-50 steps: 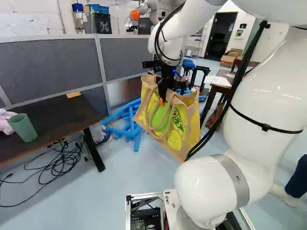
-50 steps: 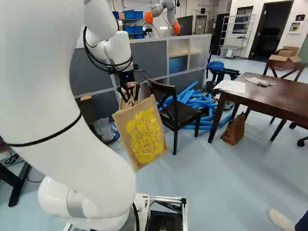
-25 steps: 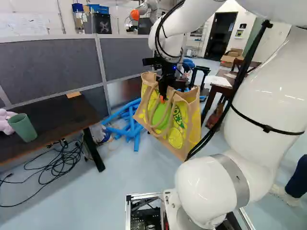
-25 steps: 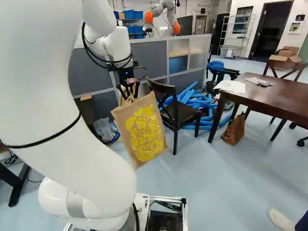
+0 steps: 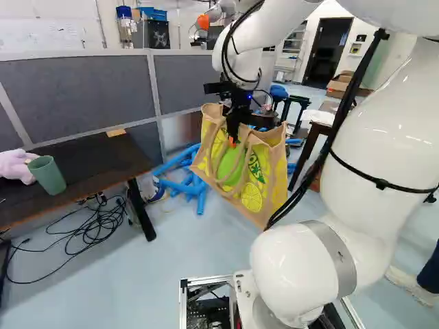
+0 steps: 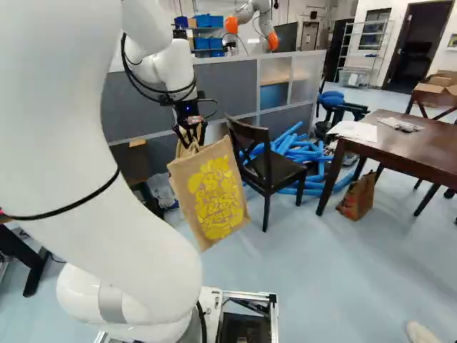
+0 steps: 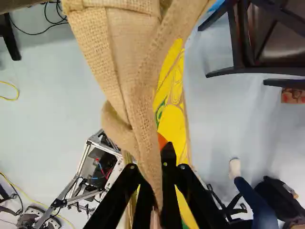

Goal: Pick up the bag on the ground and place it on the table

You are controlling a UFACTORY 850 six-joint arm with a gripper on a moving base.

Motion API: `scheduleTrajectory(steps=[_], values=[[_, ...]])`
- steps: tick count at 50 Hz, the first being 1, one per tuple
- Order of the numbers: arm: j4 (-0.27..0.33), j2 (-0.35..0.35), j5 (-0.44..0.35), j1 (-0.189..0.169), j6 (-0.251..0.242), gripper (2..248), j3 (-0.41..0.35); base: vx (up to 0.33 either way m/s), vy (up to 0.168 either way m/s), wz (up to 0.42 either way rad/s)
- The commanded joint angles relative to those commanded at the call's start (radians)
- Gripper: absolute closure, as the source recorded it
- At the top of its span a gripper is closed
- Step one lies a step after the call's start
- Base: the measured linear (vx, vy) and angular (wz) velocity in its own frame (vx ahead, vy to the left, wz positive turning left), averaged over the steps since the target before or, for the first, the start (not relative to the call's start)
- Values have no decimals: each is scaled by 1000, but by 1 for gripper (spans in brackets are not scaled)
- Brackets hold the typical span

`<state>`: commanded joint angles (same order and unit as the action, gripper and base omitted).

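Taking 12 o'clock as straight ahead of the base, the bag [image 6: 214, 200] hangs from the hand [image 7: 151, 162] near 12, clear of the floor [image 5: 192, 253]. The hand is clenched on its burlap top, cloth pinched between the two fingers. In both base views its long axis slants, top towards 11 and bottom towards 5, so the lower end trails off to one side of the grip.

The near desk [image 5: 96, 164], with a green cup [image 5: 46, 175] and a pink soft toy [image 5: 15, 166], lies at about 9 to 10 o'clock from the hand. A brown desk [image 6: 414, 150] stands at about 2, beyond a dark chair [image 6: 275, 171]. Which is meant I cannot tell. I judge that lifting is done and carrying is in hand; towards 9 or 10, the low bottom corner must rise above the desk's edge or it may catch, or sweep the cup.
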<state>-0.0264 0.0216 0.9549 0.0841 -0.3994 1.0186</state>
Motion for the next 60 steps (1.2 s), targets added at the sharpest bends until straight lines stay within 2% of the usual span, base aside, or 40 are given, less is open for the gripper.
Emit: scheduleTrajectory(steps=[19, 47, 60], values=[[0, 0, 0, 0, 0, 228, 0, 3, 37, 173], [0, 0, 0, 0, 0, 228, 0, 51, 86, 377], [0, 0, 0, 0, 0, 228, 0, 111, 17, 56]])
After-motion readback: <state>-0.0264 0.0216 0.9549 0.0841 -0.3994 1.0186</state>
